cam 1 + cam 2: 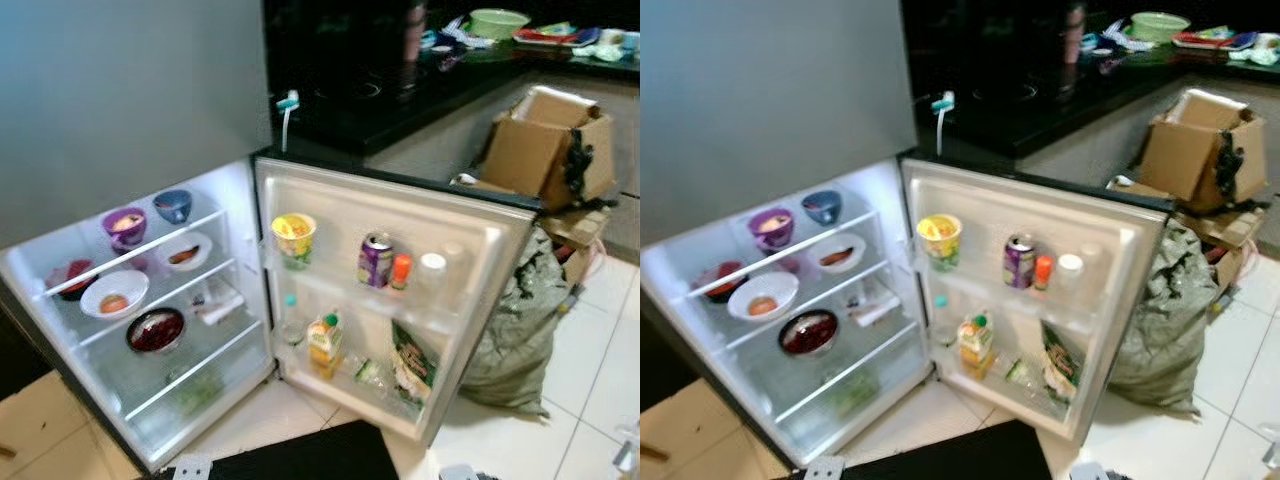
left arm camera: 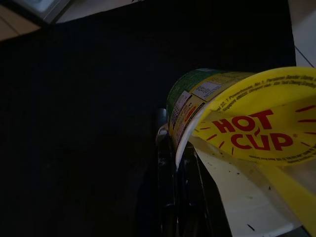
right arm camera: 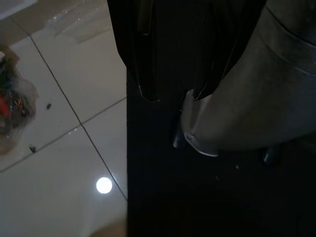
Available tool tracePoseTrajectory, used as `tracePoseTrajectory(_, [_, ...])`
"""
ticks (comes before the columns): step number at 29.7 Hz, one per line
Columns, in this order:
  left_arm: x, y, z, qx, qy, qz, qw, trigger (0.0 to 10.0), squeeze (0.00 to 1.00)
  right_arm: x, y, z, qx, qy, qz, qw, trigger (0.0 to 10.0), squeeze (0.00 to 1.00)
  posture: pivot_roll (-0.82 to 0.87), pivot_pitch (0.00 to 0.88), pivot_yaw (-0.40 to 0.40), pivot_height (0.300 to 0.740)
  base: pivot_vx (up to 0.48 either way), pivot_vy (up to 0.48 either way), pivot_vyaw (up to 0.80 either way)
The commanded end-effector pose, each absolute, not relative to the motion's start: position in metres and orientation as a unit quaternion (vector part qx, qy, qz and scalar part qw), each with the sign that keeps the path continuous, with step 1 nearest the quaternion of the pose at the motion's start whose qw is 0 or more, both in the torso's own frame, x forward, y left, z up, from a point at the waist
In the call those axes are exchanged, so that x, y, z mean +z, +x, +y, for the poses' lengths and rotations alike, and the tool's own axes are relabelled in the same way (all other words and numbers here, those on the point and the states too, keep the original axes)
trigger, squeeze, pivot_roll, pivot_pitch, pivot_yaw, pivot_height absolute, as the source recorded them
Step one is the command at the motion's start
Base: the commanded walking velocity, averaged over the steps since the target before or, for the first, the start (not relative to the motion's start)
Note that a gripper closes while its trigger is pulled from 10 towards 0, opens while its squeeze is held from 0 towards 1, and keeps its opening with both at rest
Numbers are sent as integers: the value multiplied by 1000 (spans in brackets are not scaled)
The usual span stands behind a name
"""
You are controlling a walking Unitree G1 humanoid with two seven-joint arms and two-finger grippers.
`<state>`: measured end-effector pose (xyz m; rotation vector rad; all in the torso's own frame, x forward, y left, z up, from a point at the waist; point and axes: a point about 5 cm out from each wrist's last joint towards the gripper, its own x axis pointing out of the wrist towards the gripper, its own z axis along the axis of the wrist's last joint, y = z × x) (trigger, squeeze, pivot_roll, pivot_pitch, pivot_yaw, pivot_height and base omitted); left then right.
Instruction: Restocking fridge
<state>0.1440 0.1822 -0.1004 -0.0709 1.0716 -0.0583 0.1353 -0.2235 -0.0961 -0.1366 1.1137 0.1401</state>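
In the left wrist view my left gripper (image 2: 172, 148) is shut on a noodle cup (image 2: 197, 98) with a green side and a yellow "HOT CUP" lid (image 2: 256, 133), held low over a black mat. The fridge (image 1: 130, 100) stands open ahead. Its shelves carry several bowls, among them a purple bowl (image 1: 124, 226) and a white bowl (image 1: 114, 294). The open door (image 1: 480, 225) holds another yellow noodle cup (image 1: 293, 236), a purple can (image 1: 375, 260), small bottles and a juice carton (image 1: 324, 342). My right gripper (image 3: 173, 96) hangs open over the black mat, beside a silver object.
A black mat (image 1: 300, 455) lies on the floor before the fridge. A grey-green sack (image 1: 515, 330) and cardboard boxes (image 1: 545, 145) stand right of the door. Behind it runs a dark counter (image 1: 400, 90) with a green bowl (image 1: 497, 20). White tiles lie at the right.
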Motion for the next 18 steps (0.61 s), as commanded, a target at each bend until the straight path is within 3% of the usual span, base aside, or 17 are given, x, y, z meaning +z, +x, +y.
tracePoseTrajectory(1, [-101, 143, 186, -14, -35, 513, 858, 10000, 0, -97, 135, -218, 70, -65, 529, 843, 10000, 0, -51, 0, 14, 740, 0, 0, 0])
tracePoseTrajectory(14, [-99, 145, 188, -23, -32, 508, 860, 10000, 0, -95, 140, -222, 57, -67, 522, 848, 10000, 0, -47, 0, 16, 740, 0, 0, 0])
tracePoseTrajectory(18, [-99, 145, 188, -25, -29, 508, 860, 10000, 0, -95, 140, -221, 58, -66, 523, 848, 10000, 0, -47, 0, 18, 740, 246, 0, 0])
